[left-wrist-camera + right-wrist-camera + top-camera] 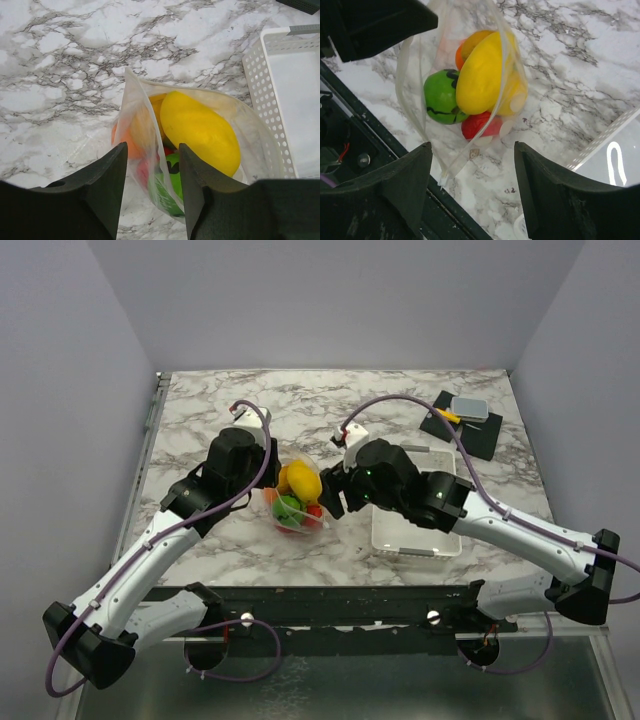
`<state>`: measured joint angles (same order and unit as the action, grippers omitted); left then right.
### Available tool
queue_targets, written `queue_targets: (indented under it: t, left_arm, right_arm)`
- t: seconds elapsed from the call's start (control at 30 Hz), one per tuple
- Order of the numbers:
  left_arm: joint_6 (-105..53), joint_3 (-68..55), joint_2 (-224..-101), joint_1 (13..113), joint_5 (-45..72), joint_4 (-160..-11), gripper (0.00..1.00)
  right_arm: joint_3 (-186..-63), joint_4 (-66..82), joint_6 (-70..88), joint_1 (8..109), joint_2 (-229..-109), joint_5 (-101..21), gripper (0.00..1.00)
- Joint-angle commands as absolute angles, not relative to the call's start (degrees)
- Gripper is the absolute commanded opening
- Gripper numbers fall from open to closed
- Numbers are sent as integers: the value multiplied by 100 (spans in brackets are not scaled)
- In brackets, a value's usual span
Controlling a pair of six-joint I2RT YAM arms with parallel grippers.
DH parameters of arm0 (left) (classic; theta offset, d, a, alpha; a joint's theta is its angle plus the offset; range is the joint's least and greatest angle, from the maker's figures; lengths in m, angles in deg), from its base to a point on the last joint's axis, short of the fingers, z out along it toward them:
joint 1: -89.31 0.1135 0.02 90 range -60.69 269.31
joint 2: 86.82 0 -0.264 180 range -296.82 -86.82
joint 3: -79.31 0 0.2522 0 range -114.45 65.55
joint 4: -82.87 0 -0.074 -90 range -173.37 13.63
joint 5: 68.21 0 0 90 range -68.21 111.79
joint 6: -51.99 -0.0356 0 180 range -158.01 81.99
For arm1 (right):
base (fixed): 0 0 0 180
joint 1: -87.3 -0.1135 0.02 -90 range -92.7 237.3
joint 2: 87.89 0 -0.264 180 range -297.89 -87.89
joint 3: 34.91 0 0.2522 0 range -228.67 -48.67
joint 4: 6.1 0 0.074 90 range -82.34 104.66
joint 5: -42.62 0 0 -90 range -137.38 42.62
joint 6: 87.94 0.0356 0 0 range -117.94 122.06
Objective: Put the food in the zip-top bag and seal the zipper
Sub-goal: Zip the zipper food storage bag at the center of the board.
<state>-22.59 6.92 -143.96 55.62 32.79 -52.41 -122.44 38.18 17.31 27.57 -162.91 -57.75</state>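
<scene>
Several toy fruits (pixel 481 75) inside zip-top bag (pixel 417 65)

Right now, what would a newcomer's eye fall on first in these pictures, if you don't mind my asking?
The clear zip-top bag in the middle of the marble table draws the eye, bulging with bright toy food, a big yellow fruit uppermost. Both arms crowd it with open jaws, the left gripper straddling its wall, the right gripper beside it. A white basket sits just to its right.

1 clear bag (pixel 420 60); 5+ toy foods (pixel 480 75) seen inside: 2+ yellow, also orange, green, red. 1 white basket (pixel 415 551), 1 black mat (pixel 478 438).
</scene>
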Motion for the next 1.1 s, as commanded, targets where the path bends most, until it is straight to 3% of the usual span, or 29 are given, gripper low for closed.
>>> queue_targets:
  t: [0.0,0.33,1.07]
  left_arm:
    - [-2280,784,-14425,5582,3326,-5425,45]
    - [-2278,932,-14466,5583,3337,-5480,40]
    - [-2228,1053,-14302,5583,3334,-5498,40]
  right_arm:
    - [-11699,3455,2176,2461,-15907,-5838,72]
    - [-10931,2955,2491,2022,-15716,-6291,73]
    - [-10509,2196,2481,1576,-16361,-7368,54]
